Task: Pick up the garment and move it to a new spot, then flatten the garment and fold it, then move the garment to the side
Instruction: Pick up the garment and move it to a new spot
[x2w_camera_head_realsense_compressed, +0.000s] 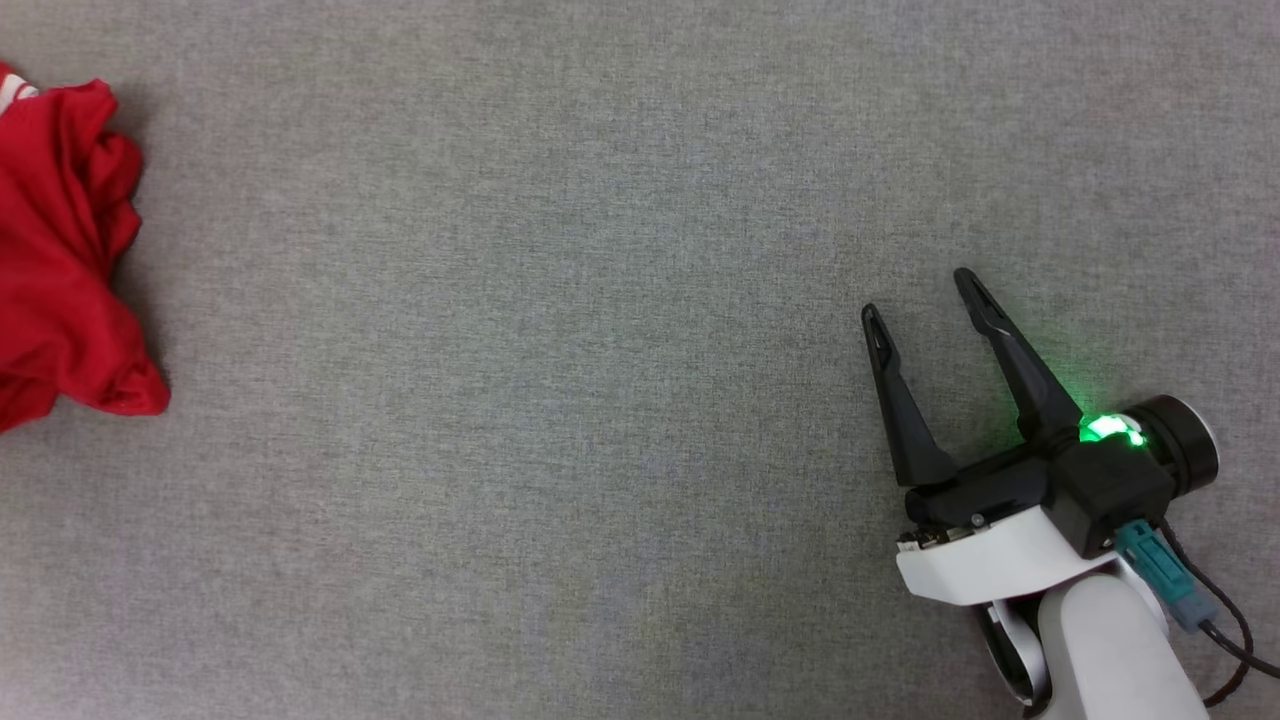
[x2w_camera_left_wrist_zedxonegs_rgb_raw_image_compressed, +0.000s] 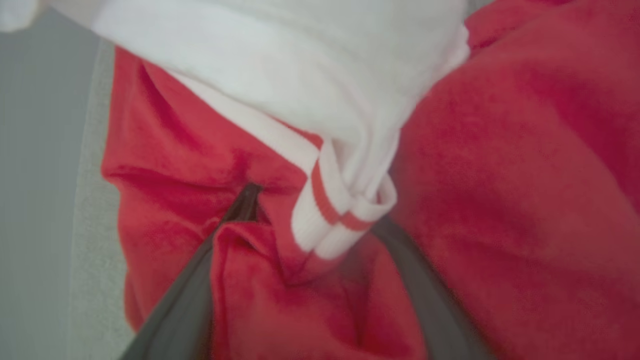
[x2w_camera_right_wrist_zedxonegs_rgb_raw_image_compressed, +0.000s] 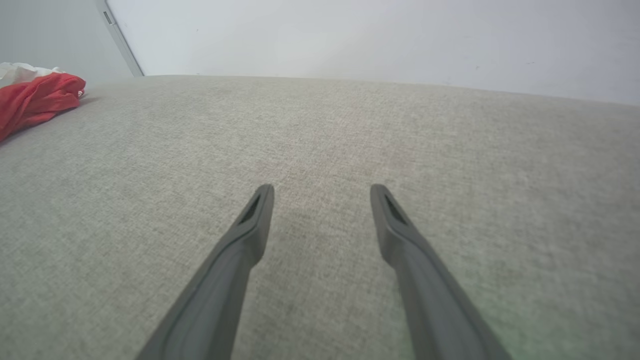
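Observation:
The garment (x2w_camera_head_realsense_compressed: 60, 250) is a crumpled red heap at the far left edge of the head view, partly cut off. In the left wrist view the garment (x2w_camera_left_wrist_zedxonegs_rgb_raw_image_compressed: 500, 175) is very close, with a white sleeve and red-white striped trim bunched on top. My left gripper (x2w_camera_left_wrist_zedxonegs_rgb_raw_image_compressed: 315, 210) is pushed into the heap with its dark fingers (x2w_camera_left_wrist_zedxonegs_rgb_raw_image_compressed: 185, 310) spread and red cloth between them, so it is open. My right gripper (x2w_camera_head_realsense_compressed: 918, 295) hovers open and empty over the bare surface at the lower right, far from the garment (x2w_camera_right_wrist_zedxonegs_rgb_raw_image_compressed: 35, 97). The right wrist view shows the same right gripper (x2w_camera_right_wrist_zedxonegs_rgb_raw_image_compressed: 322, 192), also open.
A grey woven surface (x2w_camera_head_realsense_compressed: 560, 380) spreads between the heap and the right arm. In the right wrist view a pale wall (x2w_camera_right_wrist_zedxonegs_rgb_raw_image_compressed: 375, 40) rises behind the surface's far edge, with a thin metal strip (x2w_camera_right_wrist_zedxonegs_rgb_raw_image_compressed: 117, 37) at the upper left.

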